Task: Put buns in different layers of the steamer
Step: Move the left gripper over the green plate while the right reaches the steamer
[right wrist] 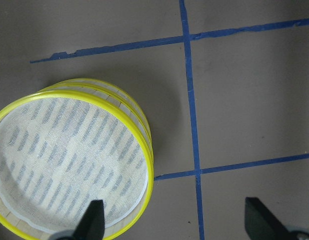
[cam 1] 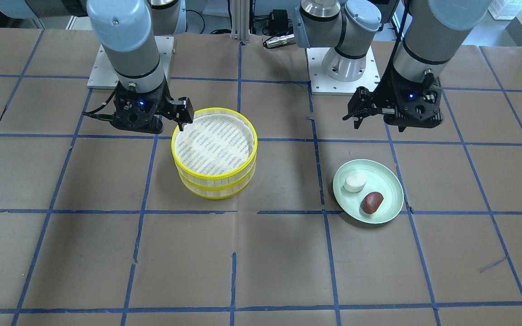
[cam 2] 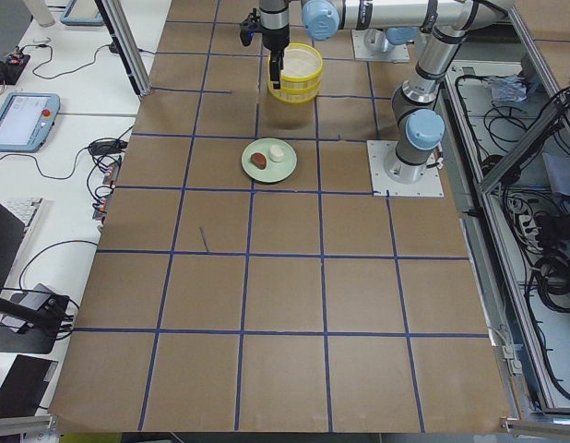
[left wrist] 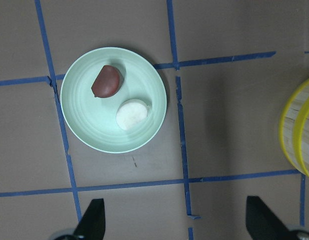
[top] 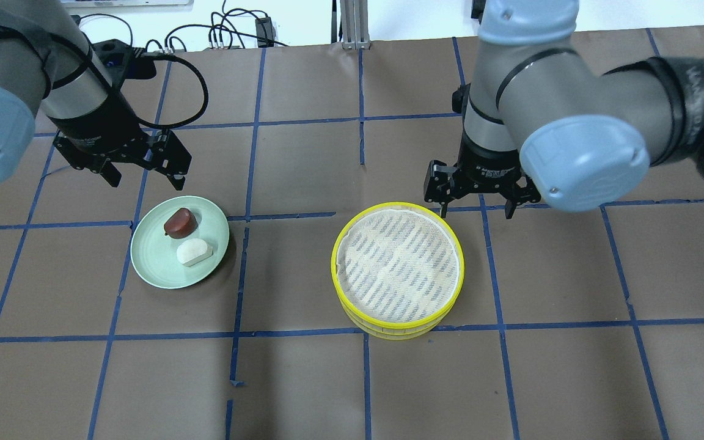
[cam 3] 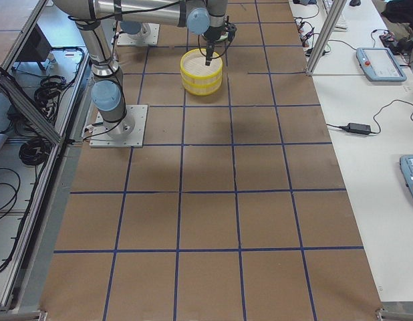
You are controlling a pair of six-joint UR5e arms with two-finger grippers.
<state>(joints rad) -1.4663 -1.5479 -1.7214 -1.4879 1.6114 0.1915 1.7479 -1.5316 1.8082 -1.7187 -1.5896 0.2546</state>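
The steamer (top: pixel 335 269) stands with its two yellow-rimmed layers stacked; the top layer's whitish mesh floor (cam 1: pixel 213 145) holds nothing. It also shows in the right wrist view (right wrist: pixel 144 145). The white bun (top: pixel 194 252) and the reddish-brown bun (top: pixel 179 222) lie side by side on a pale green plate (top: pixel 150 260); both also show in the left wrist view, white (left wrist: pixel 131 114) and brown (left wrist: pixel 107 81). My left gripper (top: pixel 146 177) is open and empty, above the table just beyond the plate. My right gripper (top: pixel 477 211) is open and empty above the steamer's right rim.
The table (top: pixel 303 379) is brown paper with a blue tape grid. Both arm bases (cam 1: pixel 342 68) are bolted on white plates at the robot's side. Cables and a small device (top: pixel 254 30) lie past the far edge.
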